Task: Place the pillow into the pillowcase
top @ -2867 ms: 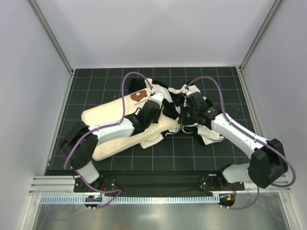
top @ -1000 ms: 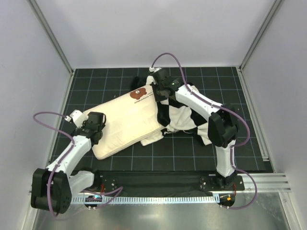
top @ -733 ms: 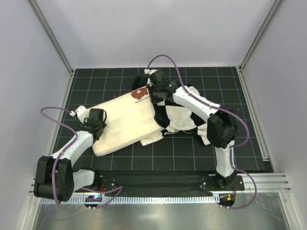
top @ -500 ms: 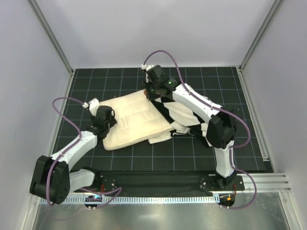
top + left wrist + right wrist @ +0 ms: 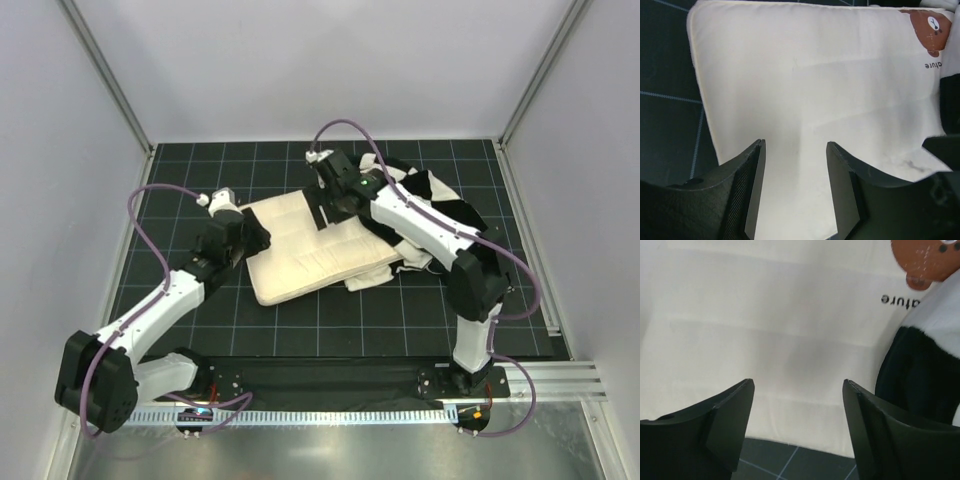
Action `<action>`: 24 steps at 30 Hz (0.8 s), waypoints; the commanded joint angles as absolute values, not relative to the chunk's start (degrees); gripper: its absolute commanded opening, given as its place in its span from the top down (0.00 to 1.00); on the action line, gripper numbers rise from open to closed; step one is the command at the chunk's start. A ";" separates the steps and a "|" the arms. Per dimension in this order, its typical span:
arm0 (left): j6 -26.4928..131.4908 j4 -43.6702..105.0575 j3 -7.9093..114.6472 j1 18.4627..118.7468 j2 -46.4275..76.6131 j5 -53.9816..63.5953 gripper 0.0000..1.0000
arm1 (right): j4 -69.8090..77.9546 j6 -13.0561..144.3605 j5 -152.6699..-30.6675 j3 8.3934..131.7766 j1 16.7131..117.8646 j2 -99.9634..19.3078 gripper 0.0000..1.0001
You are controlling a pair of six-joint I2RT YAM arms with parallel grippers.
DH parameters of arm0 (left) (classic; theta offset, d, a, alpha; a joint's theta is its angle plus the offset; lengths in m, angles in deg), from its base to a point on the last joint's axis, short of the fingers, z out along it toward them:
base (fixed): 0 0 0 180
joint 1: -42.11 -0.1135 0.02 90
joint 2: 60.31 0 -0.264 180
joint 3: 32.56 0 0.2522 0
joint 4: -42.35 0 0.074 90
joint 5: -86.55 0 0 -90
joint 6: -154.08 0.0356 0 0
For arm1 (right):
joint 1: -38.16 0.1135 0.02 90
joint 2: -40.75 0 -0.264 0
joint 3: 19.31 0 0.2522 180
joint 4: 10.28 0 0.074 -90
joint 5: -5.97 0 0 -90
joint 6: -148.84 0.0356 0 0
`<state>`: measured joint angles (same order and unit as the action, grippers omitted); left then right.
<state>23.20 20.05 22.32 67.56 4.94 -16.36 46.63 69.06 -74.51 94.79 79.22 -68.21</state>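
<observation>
The cream pillow [image 5: 305, 250] lies mid-table, its right end against the black-and-white checked pillowcase [image 5: 440, 200]. My left gripper [image 5: 258, 238] is at the pillow's left edge. In the left wrist view the pillow [image 5: 815, 75] fills the gap of that gripper [image 5: 796, 143], which is half open. My right gripper [image 5: 322, 210] hangs open over the pillow's far edge. The right wrist view shows this gripper [image 5: 798, 382] wide apart above the pillow [image 5: 765, 315], holding nothing. The brown bear mark [image 5: 925, 257] sits beside the pillowcase [image 5: 920, 355], which overlaps the pillow there.
A black gridded mat [image 5: 200, 180] covers the table, enclosed by pale walls with metal corner posts [image 5: 105, 75]. Both arm bases stand at the near edge, by a metal rail [image 5: 320, 415]. A white fold of cloth [image 5: 375, 278] pokes out under the pillow's near right corner.
The pillow has slid right toward the pillowcase, with my left gripper opening at its left edge. My right gripper has opened and shifted slightly left.
</observation>
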 commanded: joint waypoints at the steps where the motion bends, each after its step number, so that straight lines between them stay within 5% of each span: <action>1: 22.86 24.11 24.79 68.21 5.07 -13.21 0.45 | 39.28 67.63 -81.45 86.41 79.82 -57.97 0.19; 4: 22.51 23.23 24.79 68.21 5.52 -13.91 0.41 | 31.99 68.15 -95.16 77.70 80.00 -51.55 0.05; 8: 21.81 15.53 26.63 67.69 5.25 -21.45 0.09 | 26.16 70.35 -103.19 71.98 82.71 -48.28 0.00; 10: 20.84 11.47 29.09 65.50 5.34 -23.49 0.02 | 25.89 70.97 -100.21 72.67 84.56 -49.42 0.00; 16: 13.81 7.15 26.39 48.02 -1.05 -16.11 0.00 | 20.19 75.87 -92.22 74.79 91.15 -55.22 0.00; 24: 11.78 4.69 24.62 40.63 -7.23 -15.24 0.00 | 21.31 76.42 -73.41 84.53 99.06 -67.87 0.00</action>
